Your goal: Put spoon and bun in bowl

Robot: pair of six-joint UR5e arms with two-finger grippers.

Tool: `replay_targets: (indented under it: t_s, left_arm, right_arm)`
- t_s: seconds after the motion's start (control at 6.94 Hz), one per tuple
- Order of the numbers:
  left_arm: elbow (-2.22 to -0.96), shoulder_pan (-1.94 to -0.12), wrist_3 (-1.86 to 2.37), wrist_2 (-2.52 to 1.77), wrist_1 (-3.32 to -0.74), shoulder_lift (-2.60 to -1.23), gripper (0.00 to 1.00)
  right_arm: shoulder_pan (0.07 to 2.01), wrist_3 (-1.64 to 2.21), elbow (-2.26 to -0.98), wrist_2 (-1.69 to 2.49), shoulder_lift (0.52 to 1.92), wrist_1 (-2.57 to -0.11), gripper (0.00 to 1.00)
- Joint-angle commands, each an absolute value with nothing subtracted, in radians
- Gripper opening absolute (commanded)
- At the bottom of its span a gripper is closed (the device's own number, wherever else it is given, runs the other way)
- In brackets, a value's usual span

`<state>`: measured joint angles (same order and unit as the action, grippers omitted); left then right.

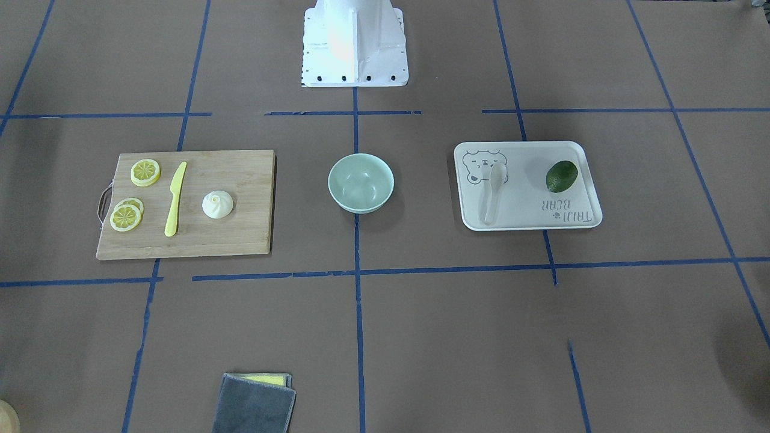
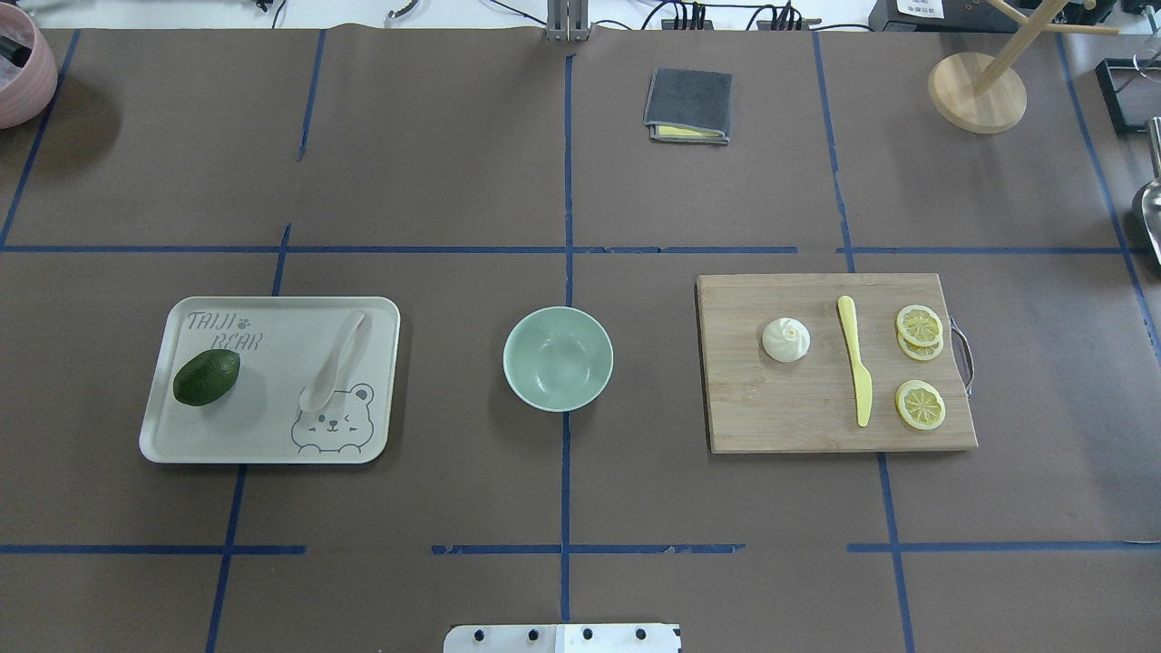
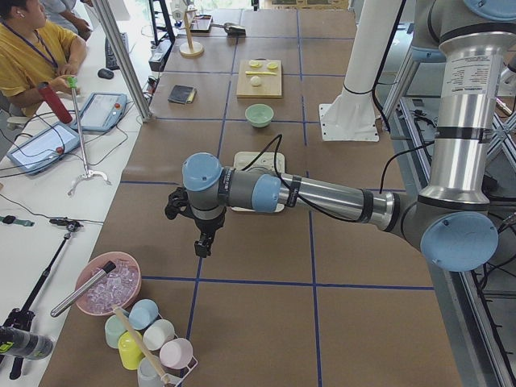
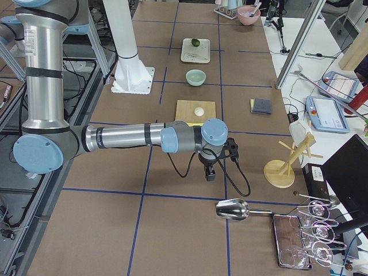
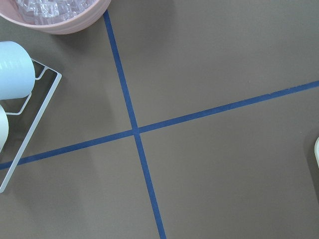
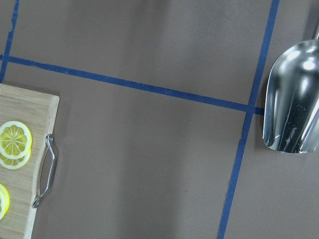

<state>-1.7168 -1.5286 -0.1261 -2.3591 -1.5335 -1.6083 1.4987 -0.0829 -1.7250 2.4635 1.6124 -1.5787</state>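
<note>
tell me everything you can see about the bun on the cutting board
The bun is small, round and cream-white, with a pleated swirl that closes at its top and a smooth, matte look. It sits upright and whole on the wooden cutting board, in the half of the board nearer the bowl. The yellow knife lies beside it with a clear gap between them. Only the board touches it.

even, bright overhead light falls on the matte brown worktop [image 2: 435, 181], casting soft short shadows beside the bowl [image 2: 558, 358] and tray [image 2: 272, 313], with glare on the metal scoop [image 6: 294, 99] and all views sharp.
</note>
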Motion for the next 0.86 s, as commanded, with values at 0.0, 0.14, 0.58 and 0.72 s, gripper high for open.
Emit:
replay_targets:
  t_s: [0.0,0.14,0.58,0.72]
  left_arm:
    - [-1.724,-1.529,-0.118,-2.365,-1.529,-1.611,1.00]
    - [-1.712,-1.528,-0.118,-2.359,-1.537,-1.609,1.00]
    - [-1.727,-1.510,-0.130,-2.356,-1.609,-1.606,1.00]
    - [-1.727,-1.509,-0.129,-2.399,-1.640,-1.547,1.00]
  right_arm:
    - [1.497,-0.081,-1.723,2.464,1.612,-1.577,1.00]
    - [1.499,-0.078,-1.726,2.464,1.615,-1.574,1.00]
    - [1.497,-0.074,-1.730,2.462,1.623,-1.572,1.00]
    - [1.497,-0.069,-1.727,2.459,1.623,-1.572,1.00]
